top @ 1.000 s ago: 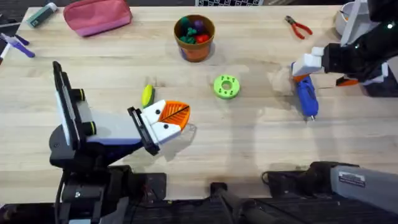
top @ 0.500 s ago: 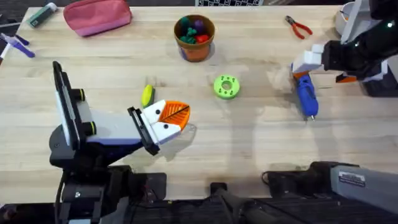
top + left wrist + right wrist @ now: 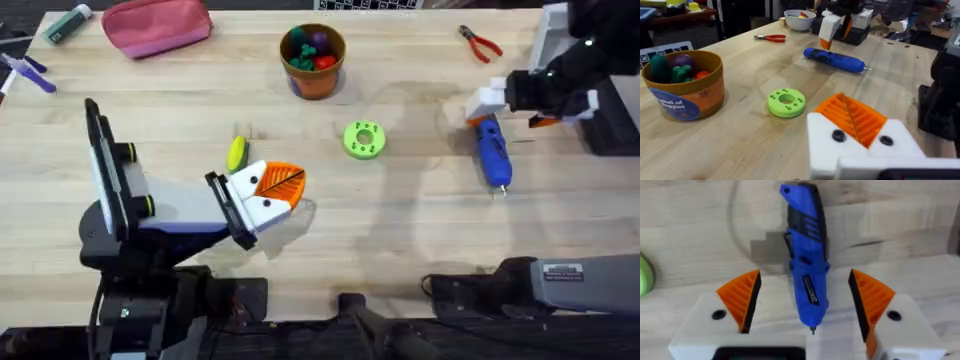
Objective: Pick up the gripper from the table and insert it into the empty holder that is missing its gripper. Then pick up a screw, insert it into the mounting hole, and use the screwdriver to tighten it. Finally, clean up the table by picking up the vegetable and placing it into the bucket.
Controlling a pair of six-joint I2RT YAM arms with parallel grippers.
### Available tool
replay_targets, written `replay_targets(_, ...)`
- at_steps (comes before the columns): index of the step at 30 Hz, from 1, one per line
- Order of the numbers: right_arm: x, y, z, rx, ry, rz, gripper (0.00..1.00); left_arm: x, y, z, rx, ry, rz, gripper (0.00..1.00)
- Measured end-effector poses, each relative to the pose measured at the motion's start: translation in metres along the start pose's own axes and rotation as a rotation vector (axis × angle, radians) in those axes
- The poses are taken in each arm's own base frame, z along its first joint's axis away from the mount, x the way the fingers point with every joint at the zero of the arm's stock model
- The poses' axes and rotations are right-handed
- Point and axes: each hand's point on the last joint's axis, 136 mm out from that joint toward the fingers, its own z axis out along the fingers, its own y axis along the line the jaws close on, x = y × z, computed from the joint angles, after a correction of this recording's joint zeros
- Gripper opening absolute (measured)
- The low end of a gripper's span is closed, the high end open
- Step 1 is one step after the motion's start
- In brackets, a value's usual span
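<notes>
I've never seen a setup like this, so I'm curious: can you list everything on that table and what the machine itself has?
Screwdriver: 1, blue, right side of the table, lying flat.
Disc: 1, green with holes, table middle.
Vegetable: 1, yellow-green, beside the left pincer.
Bucket: 1, orange-brown, far middle, toy vegetables inside.
Pliers: 1, red-handled, far right.
Pouch: 1, pink, far left.
Marker-like item: 1, green, far left corner.
Bowl: 1, white, far right edge.
Table: 1, light wood.
Left pincer: 1, white with orange pads, shut, resting low near the table's middle-left.
Right pincer: 1, white with orange pads, open, straddling the screwdriver from above.
</notes>
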Motion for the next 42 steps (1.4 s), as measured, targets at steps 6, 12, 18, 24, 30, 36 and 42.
replay_targets(6,-0.008,0.001,0.016,0.0,0.005,-0.047,0.993,0.0,0.0,0.0,0.0,0.0,0.0,0.006)
replay_targets(12,-0.007,0.002,0.032,-0.004,0.05,-0.087,0.994,0.0,0.0,0.0,0.0,0.0,0.0,0.006)
replay_targets(18,-0.008,-0.002,0.056,-0.005,0.087,-0.099,0.991,0.0,0.0,0.0,0.0,0.0,0.0,0.006)
replay_targets(24,-0.014,-0.003,0.059,-0.003,0.071,-0.098,0.99,0.0,0.0,0.0,0.0,0.0,0.0,0.006)
replay_targets(30,-0.012,-0.002,0.067,-0.005,0.092,-0.1,0.986,0.0,0.0,0.0,0.0,0.0,0.0,0.006)
replay_targets(36,-0.015,-0.002,0.068,-0.004,0.079,-0.099,0.986,0.0,0.0,0.0,0.0,0.0,0.0,0.006)
replay_targets(42,-0.017,-0.002,0.068,-0.003,0.071,-0.099,0.991,0.0,0.0,0.0,0.0,0.0,0.0,0.006)
